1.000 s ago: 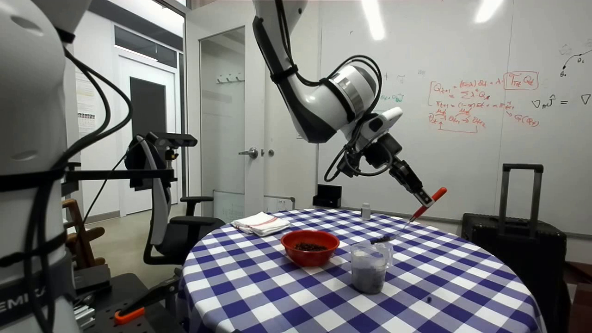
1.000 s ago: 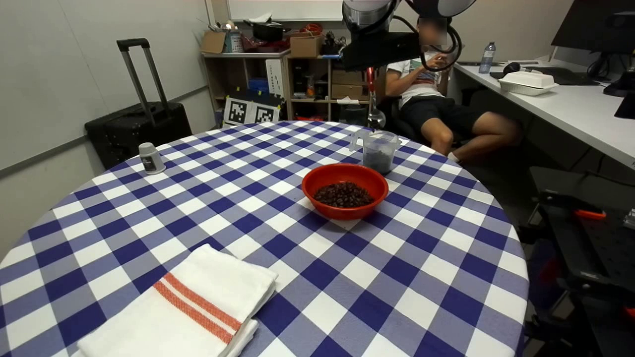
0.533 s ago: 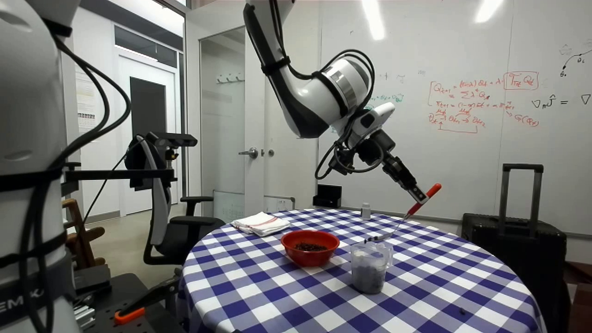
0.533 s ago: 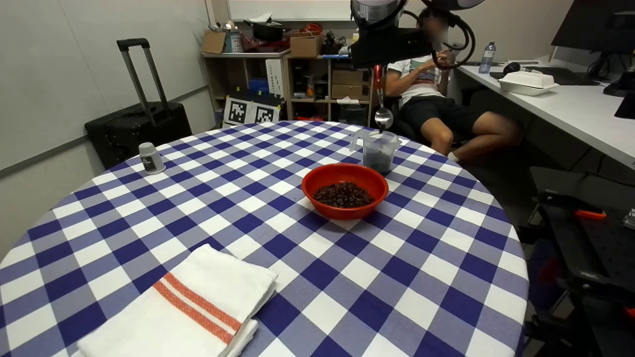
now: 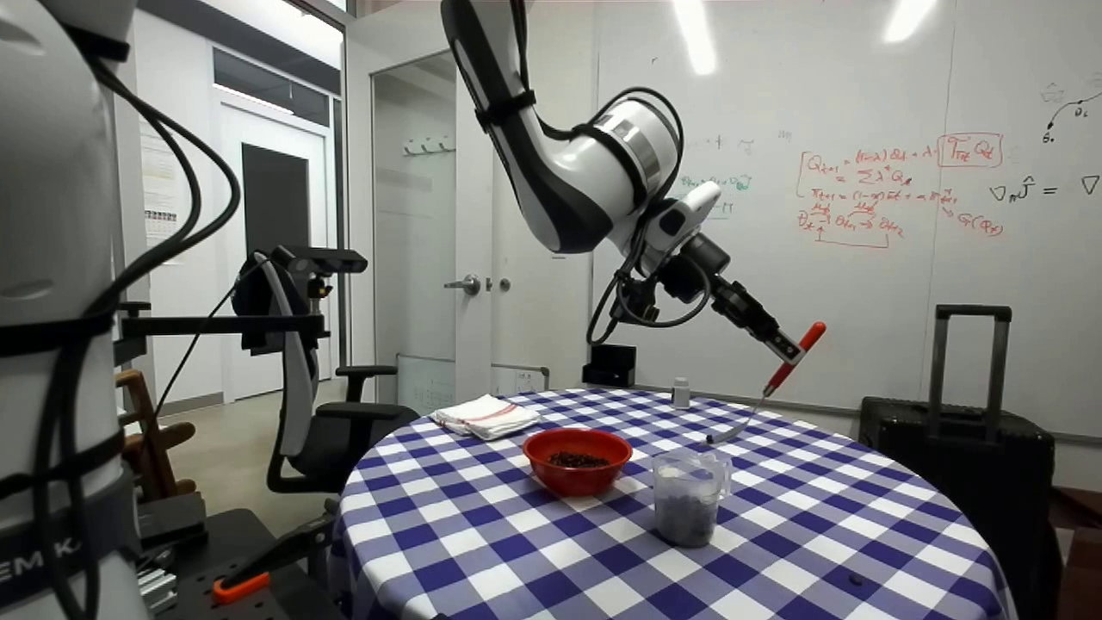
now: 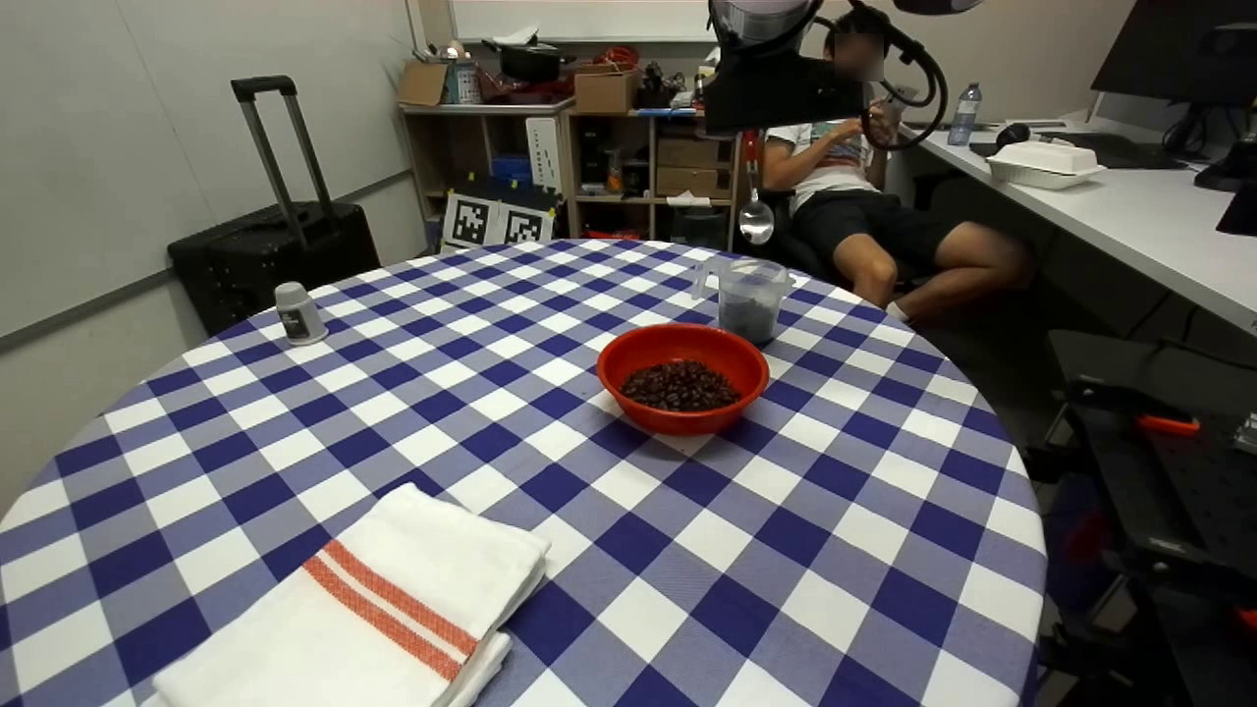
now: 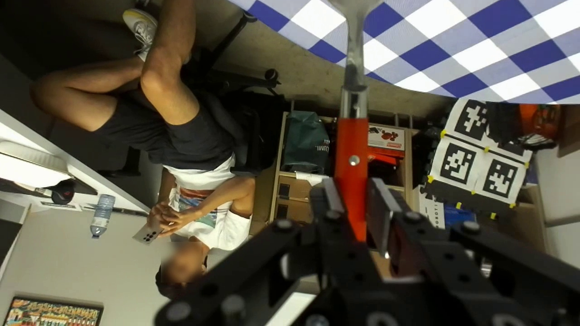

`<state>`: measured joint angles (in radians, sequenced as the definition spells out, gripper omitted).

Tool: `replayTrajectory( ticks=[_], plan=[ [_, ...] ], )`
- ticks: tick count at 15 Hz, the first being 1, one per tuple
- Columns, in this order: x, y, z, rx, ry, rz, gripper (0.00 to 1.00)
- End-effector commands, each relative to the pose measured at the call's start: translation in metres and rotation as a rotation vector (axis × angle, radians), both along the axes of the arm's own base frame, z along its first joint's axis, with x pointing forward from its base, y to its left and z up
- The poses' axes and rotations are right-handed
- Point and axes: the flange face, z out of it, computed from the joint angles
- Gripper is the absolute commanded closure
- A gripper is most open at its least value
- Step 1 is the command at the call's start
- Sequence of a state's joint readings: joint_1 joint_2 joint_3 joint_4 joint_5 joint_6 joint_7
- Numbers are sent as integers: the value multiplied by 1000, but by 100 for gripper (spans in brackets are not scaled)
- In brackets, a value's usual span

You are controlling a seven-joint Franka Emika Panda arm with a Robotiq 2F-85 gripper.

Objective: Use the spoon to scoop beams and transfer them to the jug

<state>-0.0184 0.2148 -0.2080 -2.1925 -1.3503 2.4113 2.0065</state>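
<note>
Black two-fingered gripper point(image 5: 794, 348): its jaws are drawn together, and a slender metal spoon point(image 5: 780, 377) with a red handle is pinched tightly between them by that handle, as is shown in the wrist view.
Spoon: held in the air at a slant, its handle end raised and its scoop end lowered, near a small translucent greyish jug point(image 5: 686, 508) with a side handle and apart from its rim.
Scoop tip: marked by a tiny dark spot point(image 5: 710, 440) in an exterior view; what it is cannot be told.
Jug: stood upright on a round table point(image 5: 482, 551) covered with a blue-and-white checked cloth point(image 6: 471, 412); its lower part is darkened, but what is held inside cannot be made out.
Round shallow red bowl point(image 6: 678, 424): set upright on the cloth, near the jug in both exterior views.
Dark reddish-brown beans point(image 6: 680, 385): heaped in the red bowl.
Small dark speck point(image 5: 855, 579): seen against the cloth, well apart from the red bowl.
White folded towel with orange-red stripes point(image 6: 393, 589): laid on the cloth, well apart from the jug.
Small light-grey container with a dark label point(image 6: 299, 314): stood near the table's edge.
Black suitcase with a raised handle point(image 5: 964, 482): seen beside the table.
Seated person in a white T-shirt and dark shorts point(image 6: 835, 177): shown upside down in the wrist view, a phone point(image 7: 148, 232) held.
</note>
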Motion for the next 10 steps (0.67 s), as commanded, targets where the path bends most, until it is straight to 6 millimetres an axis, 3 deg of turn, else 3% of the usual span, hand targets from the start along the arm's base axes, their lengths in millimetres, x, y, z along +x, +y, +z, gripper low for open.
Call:
replayTrajectory(
  ticks=[1,10],
  plan=[
    [-14,8,6,-35,-38,-21,91],
    [-27,15,2,30,27,-61,91]
  ],
)
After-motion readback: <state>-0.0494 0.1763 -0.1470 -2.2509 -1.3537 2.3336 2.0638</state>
